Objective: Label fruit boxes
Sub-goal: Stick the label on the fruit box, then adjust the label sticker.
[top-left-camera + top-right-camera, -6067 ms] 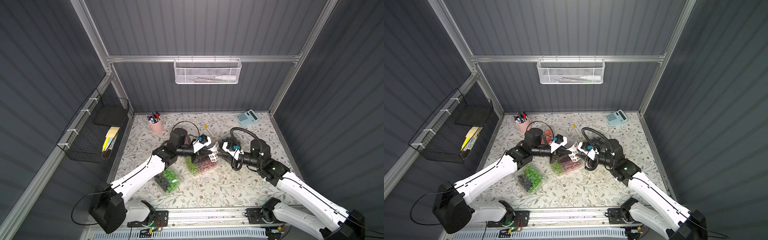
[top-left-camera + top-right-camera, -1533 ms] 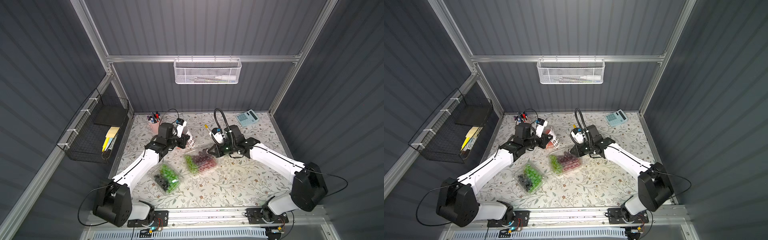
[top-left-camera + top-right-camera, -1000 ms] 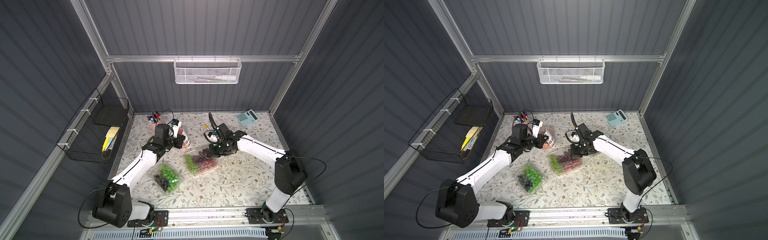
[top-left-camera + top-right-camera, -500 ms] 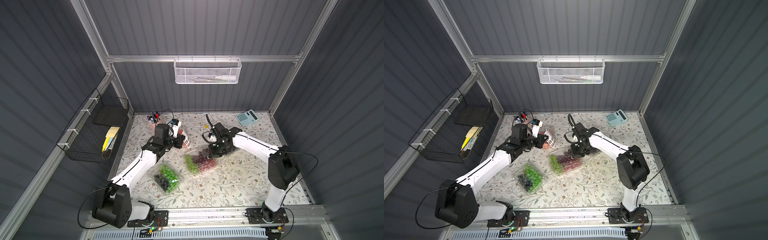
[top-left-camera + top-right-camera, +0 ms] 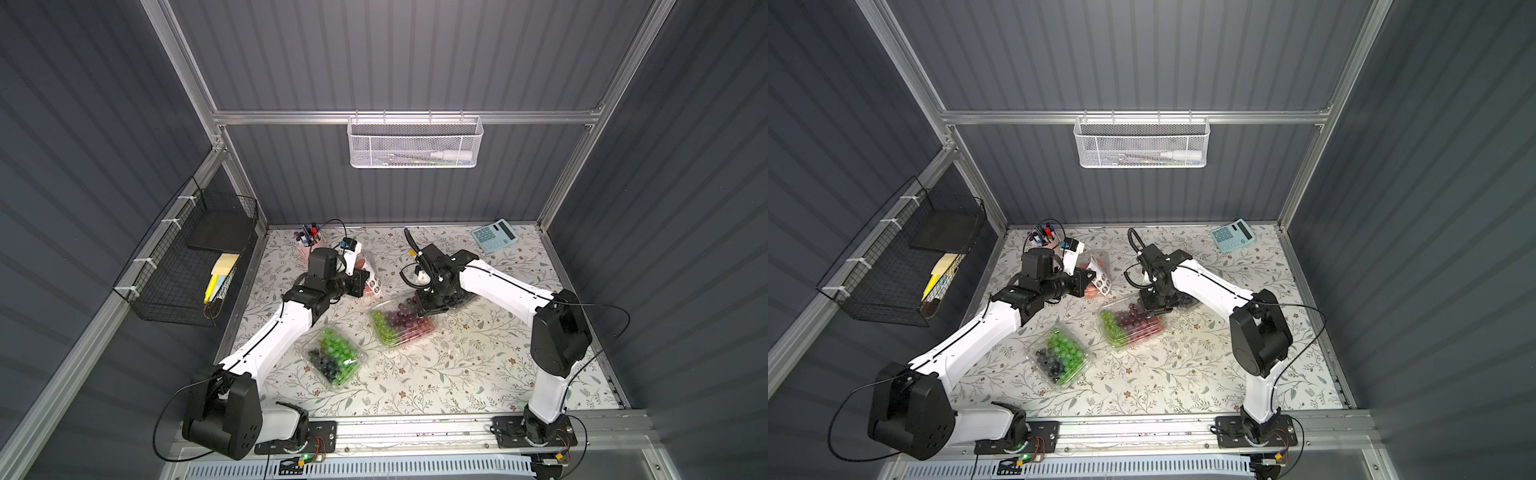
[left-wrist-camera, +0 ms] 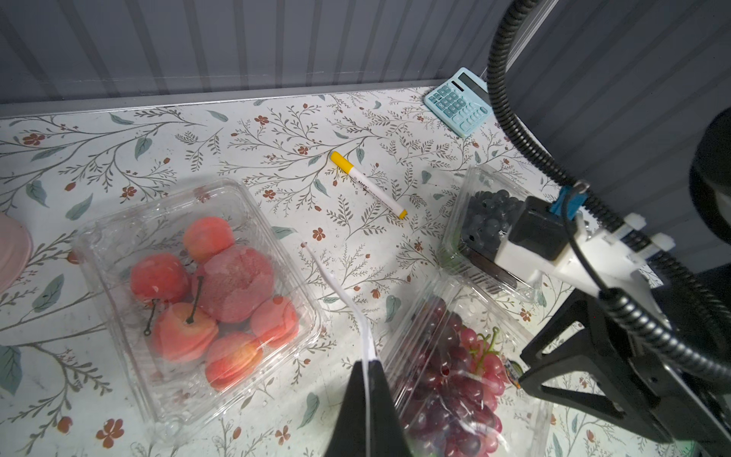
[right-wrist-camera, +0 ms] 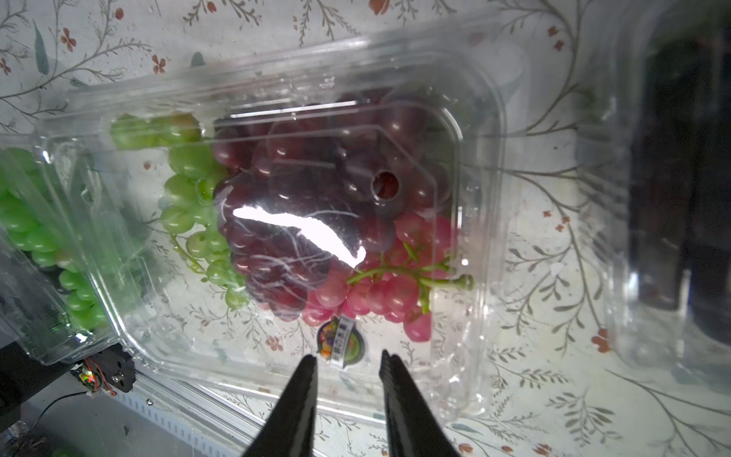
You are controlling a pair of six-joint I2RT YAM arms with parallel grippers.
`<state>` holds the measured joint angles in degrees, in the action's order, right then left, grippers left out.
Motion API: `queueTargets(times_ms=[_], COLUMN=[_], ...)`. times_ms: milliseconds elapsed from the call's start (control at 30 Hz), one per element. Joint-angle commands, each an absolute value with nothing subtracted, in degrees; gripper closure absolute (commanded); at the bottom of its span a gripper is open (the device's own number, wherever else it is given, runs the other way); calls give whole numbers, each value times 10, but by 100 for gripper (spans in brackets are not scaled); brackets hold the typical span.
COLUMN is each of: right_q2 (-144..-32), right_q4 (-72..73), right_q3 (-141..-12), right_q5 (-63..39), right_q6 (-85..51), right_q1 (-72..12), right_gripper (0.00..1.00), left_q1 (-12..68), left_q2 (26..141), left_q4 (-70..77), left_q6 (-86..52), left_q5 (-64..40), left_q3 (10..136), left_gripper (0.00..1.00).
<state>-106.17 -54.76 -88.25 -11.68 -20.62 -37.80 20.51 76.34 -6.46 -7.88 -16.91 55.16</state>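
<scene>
Table (image 5: 457, 374): floral top, bearing all four fruit boxes.
Left arm (image 5: 274, 336): stretched out to the far left of the green-and-red grape box (image 5: 401, 322); posture unchanged over the last second.
Right arm (image 5: 498, 291): bent down over that box's right end.
Green-and-red grape box: mid-table, flat, lid up. Long axis roughly across the table, slightly skewed, with the green end toward the robot's left and the red end toward its right.
Green-and-black grape box (image 5: 334, 360): near-left of the green-and-red grape box, close but apart, set cornerwise.
Red-fruit box (image 6: 197, 292): far-left of the green-and-red grape box, under the held sheet.
Blueberry box (image 6: 486, 221): just beside the far right side of the green-and-red grape box.
Sticker sheet (image 5: 1100, 278): held up off the table, far-left of the green-and-red grape box.
Left gripper (image 6: 368, 366): clamped flat on the sheet's edge.
Right gripper (image 7: 348, 355): closed about three seconds ago, now parted partway, nothing between the jaws; tips low over the lid at the red end.
Round label (image 7: 341, 342): on the lid just ahead of those tips. Probably just let go, so this box likely counts as labelled; no label made out on the other three.
</scene>
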Motion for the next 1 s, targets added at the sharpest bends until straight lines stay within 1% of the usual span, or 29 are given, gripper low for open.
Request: queueTargets(times_ms=[0, 133, 300, 433, 567, 667, 733, 767, 833, 900, 967], right_q2=[-1019, -965, -871, -793, -733, -705, -699, -679, -672, -669, -673], right_q4=[-565, -544, -456, -368, -267, -262, -247, -245, -249, -249, -252], right_q3=[-877, -857, -791, -730, -664, -655, -646, -641, -637, -636, -640], right_q5=[-89, -74, -62, -77, -168, -176, -213, -235, -269, -282, -325], right_q6=[-209, -211, -197, -133, -50, -18, 14, 39, 79, 86, 108], right_q1=[-379, -378, -374, -370, -369, -368, -363, -361, -361, -356, -351], right_gripper=[64, 64, 62, 53, 43, 37, 33, 29, 28, 26, 24], left_q1=[201, 201, 201, 202, 203, 204, 205, 205, 206, 207, 207], left_q2=[742, 746, 754, 756, 756, 753, 749, 747, 745, 745, 747], left_q4=[-71, -67, -50, -44, -73, -106, -129, -139, -151, -162, -180], left_q6=[-65, -48, -5, 40, 115, 168, 203, 220, 240, 261, 282], left_q5=[-178, -232, -355, -470, -572, -624, -649, -663, -684, -702, -719], left_q3=[550, 557, 564, 570, 577, 585, 589, 591, 593, 597, 603], left_gripper=[100, 100, 100, 100, 100, 100, 100, 100, 100, 100, 100])
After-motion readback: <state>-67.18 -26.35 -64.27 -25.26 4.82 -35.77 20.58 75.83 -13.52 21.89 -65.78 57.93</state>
